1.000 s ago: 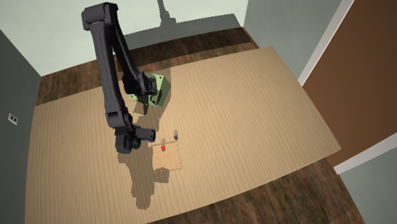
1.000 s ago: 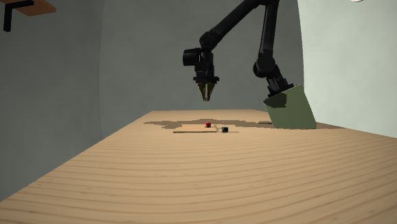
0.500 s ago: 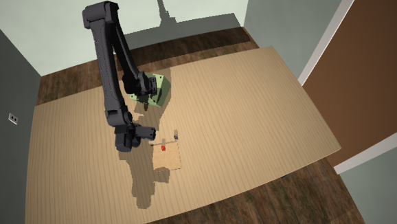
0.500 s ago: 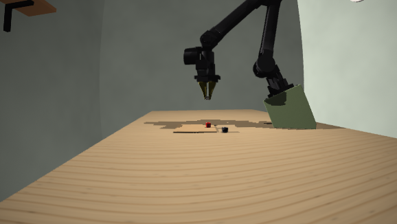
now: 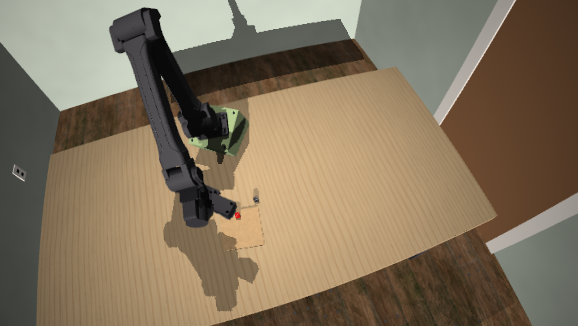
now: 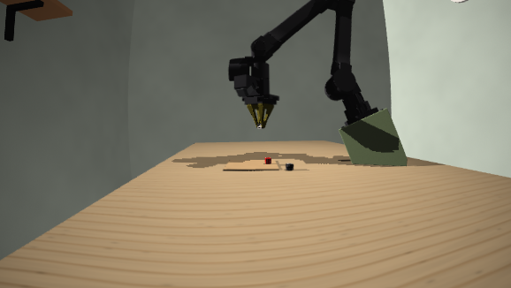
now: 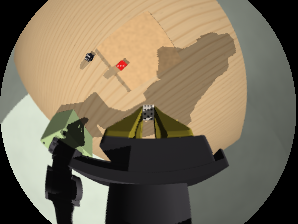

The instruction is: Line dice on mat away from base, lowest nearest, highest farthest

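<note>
Evidently the gripper (image 5: pixel 227 207) (image 6: pixel 260 125) (image 7: pixel 148 110) is nearly closed, its two fingers narrowed on a pale die (image 6: pixel 260 127) (image 7: pixel 148 109), held well above the mat's level (image 5: pixel 250 232) (image 6: pixel 247 166) (image 7: pixel 142 42). Pinching it by opposite sides probably serves to carry it without turning its number. One red die (image 5: pixel 237 215) (image 6: pixel 268 161) (image 7: pixel 121 65) sits on the mat, near the edge towards the base (image 5: pixel 210 146) (image 6: pixel 380 158) (image 7: pixel 57 127), which would suit the low end of the line. One black die (image 5: pixel 256 199) (image 6: pixel 289 167) (image 7: pixel 89 57) is off the mat, just beside that same edge, likely awaiting its turn. So: three dice, one mat, one on it. Their ranking I cannot tell; the pips are too small.
</note>
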Robot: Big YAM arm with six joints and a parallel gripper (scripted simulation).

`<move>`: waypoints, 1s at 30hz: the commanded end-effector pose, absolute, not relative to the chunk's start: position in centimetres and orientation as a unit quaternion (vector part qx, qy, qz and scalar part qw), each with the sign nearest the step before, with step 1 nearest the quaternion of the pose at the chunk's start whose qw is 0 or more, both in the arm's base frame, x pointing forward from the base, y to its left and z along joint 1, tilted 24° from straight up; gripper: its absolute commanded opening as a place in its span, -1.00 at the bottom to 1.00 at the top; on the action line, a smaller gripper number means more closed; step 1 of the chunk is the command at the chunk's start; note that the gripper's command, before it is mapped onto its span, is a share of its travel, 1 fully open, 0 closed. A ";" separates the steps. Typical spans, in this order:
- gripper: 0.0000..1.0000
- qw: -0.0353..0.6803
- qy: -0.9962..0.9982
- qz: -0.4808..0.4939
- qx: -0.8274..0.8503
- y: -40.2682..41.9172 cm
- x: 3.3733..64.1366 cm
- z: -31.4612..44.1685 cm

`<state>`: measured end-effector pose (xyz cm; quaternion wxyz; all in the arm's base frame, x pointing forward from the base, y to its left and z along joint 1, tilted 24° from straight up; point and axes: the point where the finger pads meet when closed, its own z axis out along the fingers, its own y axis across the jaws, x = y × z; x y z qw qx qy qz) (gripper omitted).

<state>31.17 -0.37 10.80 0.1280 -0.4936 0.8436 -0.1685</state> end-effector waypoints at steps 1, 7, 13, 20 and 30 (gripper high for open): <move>-0.79 0.157 0.880 -0.156 -0.419 1.3 32.9 12.6; -0.79 0.172 0.917 -0.139 -0.331 3.3 33.5 12.6; -0.79 0.181 0.935 -0.128 -0.277 4.6 33.9 12.6; -0.79 0.195 0.960 -0.107 -0.171 7.1 34.4 12.6; -0.79 0.205 0.970 -0.092 -0.099 8.6 34.2 12.4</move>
